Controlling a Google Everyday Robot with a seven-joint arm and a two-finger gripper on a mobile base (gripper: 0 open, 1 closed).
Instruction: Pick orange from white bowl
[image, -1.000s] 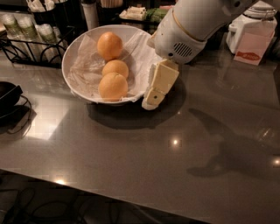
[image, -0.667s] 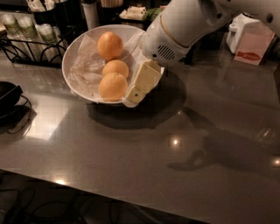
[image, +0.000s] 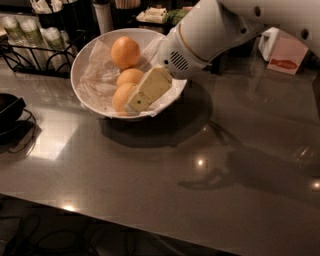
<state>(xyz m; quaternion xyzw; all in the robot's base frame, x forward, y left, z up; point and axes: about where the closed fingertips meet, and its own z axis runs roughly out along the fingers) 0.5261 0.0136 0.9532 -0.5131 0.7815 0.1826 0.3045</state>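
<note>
Over the bowl (image: 76, 85), near side, the end effector (image: 137, 102) is above the near orange (image: 121, 96); its jaws are fully open. An off-centre squeeze could roll the orange left.

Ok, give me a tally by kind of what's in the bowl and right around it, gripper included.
Oranges: 3, all in the bowl: back orange, middle orange, front orange
White bowl: 1
Black dish: 1, at the table's left edge
Gripper: 1, low over the bowl's front, above the front orange
Total: 6
</note>
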